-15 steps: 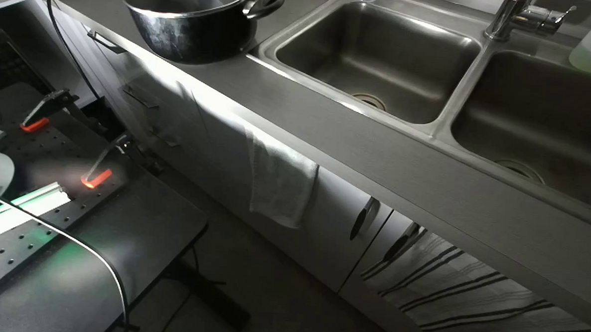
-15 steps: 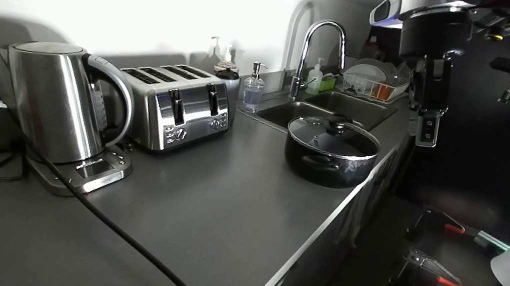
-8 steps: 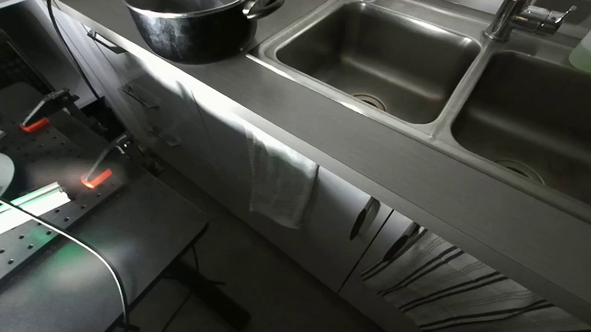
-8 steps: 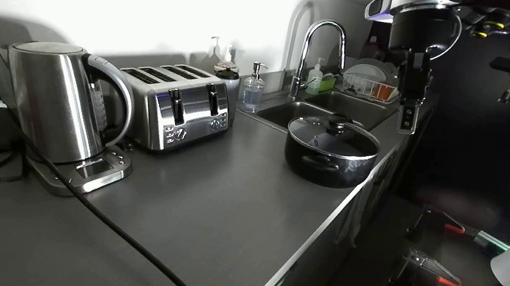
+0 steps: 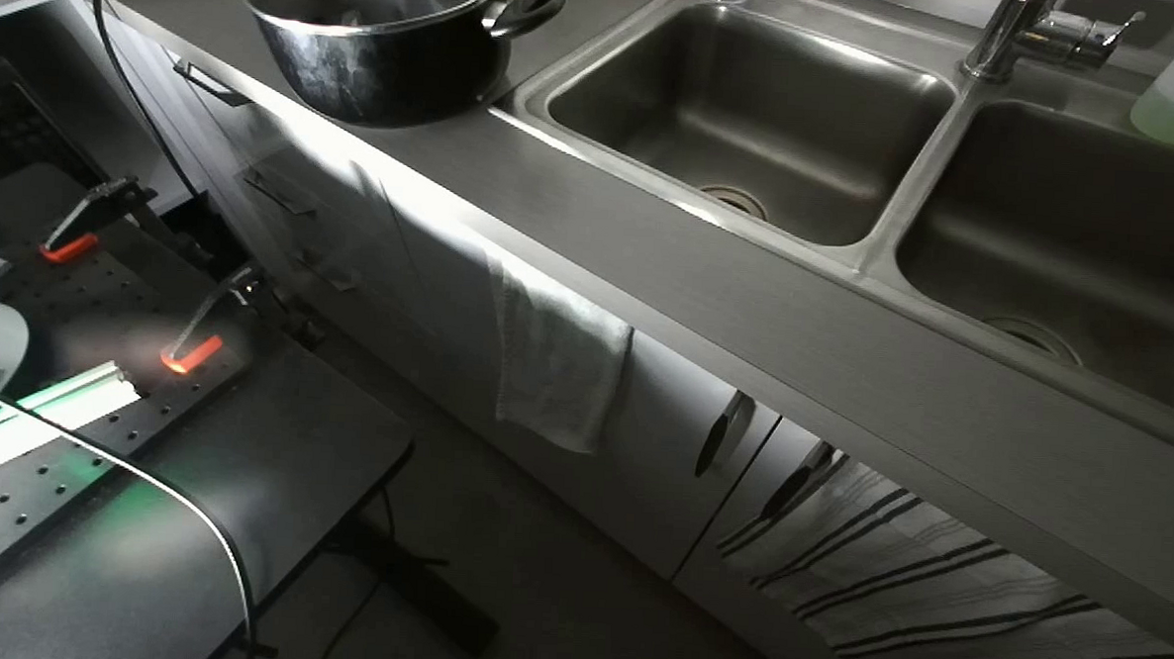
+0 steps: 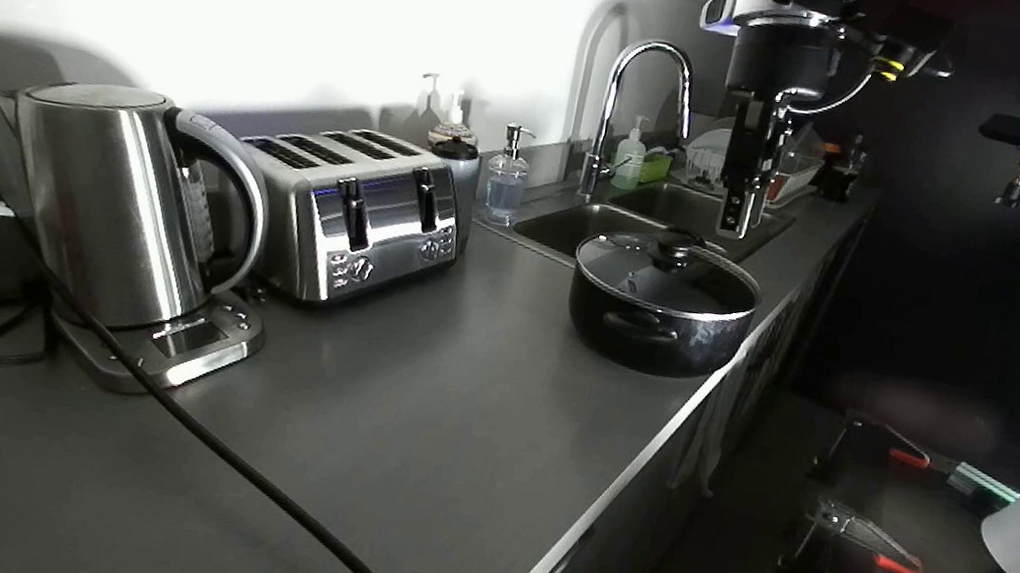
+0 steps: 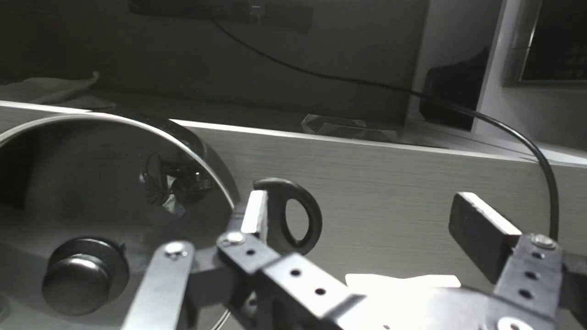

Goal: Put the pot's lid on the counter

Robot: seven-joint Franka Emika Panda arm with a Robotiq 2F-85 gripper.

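The dark pot (image 6: 654, 340) stands upright on the grey counter (image 6: 410, 413) near its front edge; both exterior views show it (image 5: 380, 78). The round see-through lid (image 6: 637, 280) with a black knob sits on the pot's rim. In the wrist view the lid (image 7: 91, 183) and knob (image 7: 75, 286) are at lower left, outside my jaws. My gripper (image 7: 367, 217) is open and empty; its left finger overlaps the pot's side handle in the picture, with part of the handle and some counter between the fingers. In an exterior view the gripper (image 6: 739, 222) hangs beyond and above the pot, apart from it.
A kettle (image 6: 97, 205), toaster (image 6: 386, 238) and soap dispenser (image 6: 505, 185) stand at the wall side. A tall faucet (image 6: 609, 109) rises by the steel sink basins (image 5: 755, 119). A black cable (image 6: 267, 488) crosses the counter.
My gripper has moved left in an exterior view, from beyond the counter's front edge to over the counter side. A small reflection now shows in the lid. Pot and lid have not moved.
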